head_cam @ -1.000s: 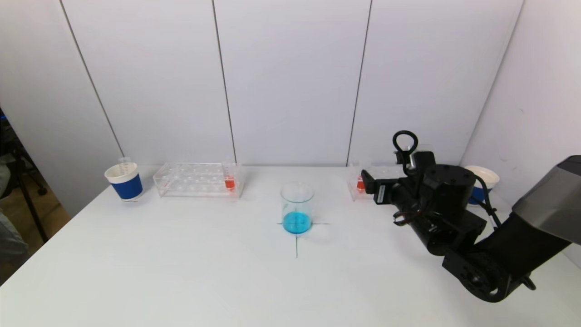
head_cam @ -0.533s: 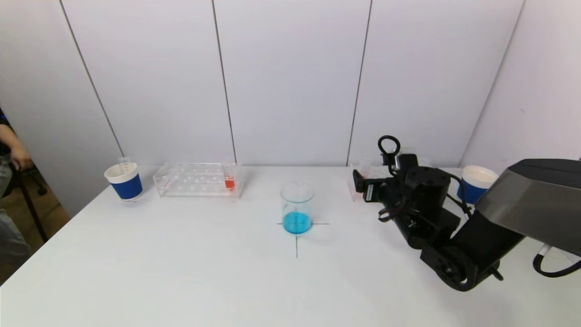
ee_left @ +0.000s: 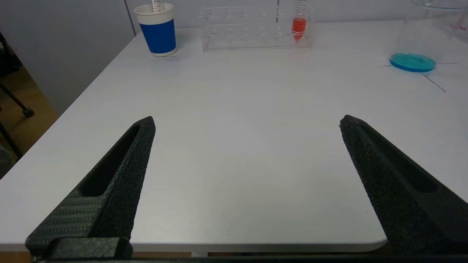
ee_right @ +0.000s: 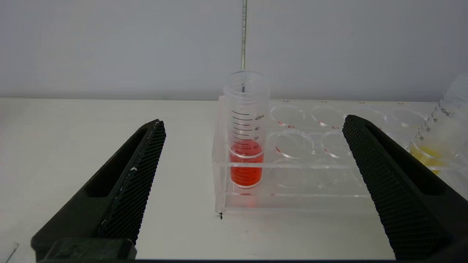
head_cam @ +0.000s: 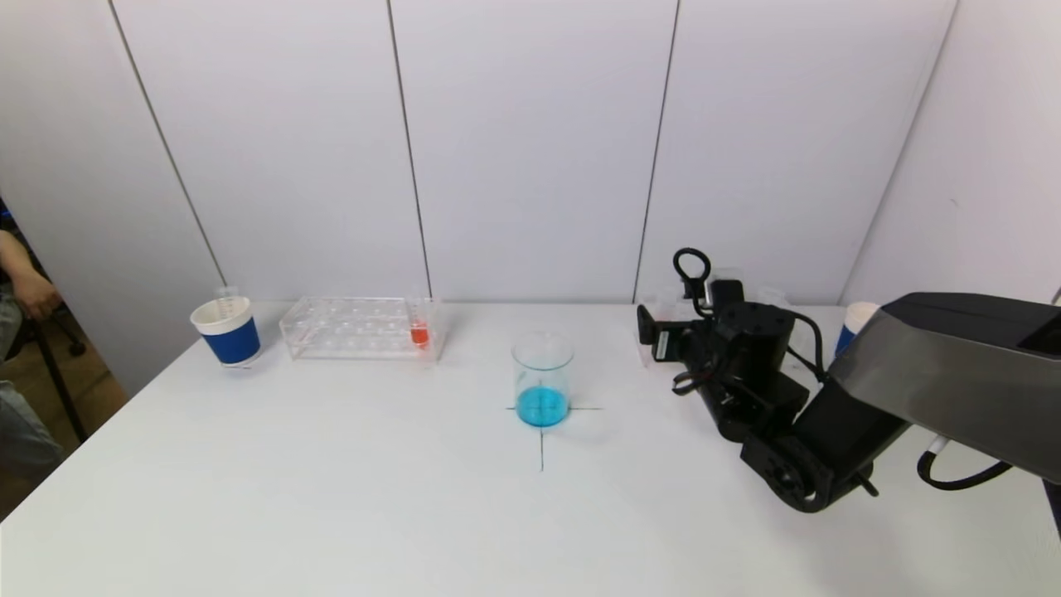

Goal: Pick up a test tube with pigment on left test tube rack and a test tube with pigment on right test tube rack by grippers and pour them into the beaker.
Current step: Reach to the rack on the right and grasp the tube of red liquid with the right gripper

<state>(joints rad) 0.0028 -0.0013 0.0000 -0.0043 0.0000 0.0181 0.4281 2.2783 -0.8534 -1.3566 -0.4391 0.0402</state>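
Note:
The glass beaker (head_cam: 543,377) holds a little blue liquid and stands at the table's middle on a cross mark. The clear left rack (head_cam: 356,328) carries a tube of red pigment (head_cam: 419,330) at its end nearest the beaker. My right gripper (ee_right: 254,122) is open and faces the right rack (ee_right: 310,175). A graduated tube of red pigment (ee_right: 246,146) stands in that rack's corner hole, in line with the gap between the fingers but beyond the fingertips. My left gripper (ee_left: 246,119) hangs open over the table's near left edge, holding nothing.
A blue-and-white paper cup (head_cam: 228,332) stands left of the left rack, with a tube in it. Another cup (head_cam: 850,327) peeks out behind my right arm. A tube of yellow liquid (ee_right: 438,135) stands farther along the right rack. A person's arm (head_cam: 25,282) shows at the far left.
My right arm has swung left and toward the wall, closing on the right rack and now covering its red tube in the head view. Both grippers stayed open.

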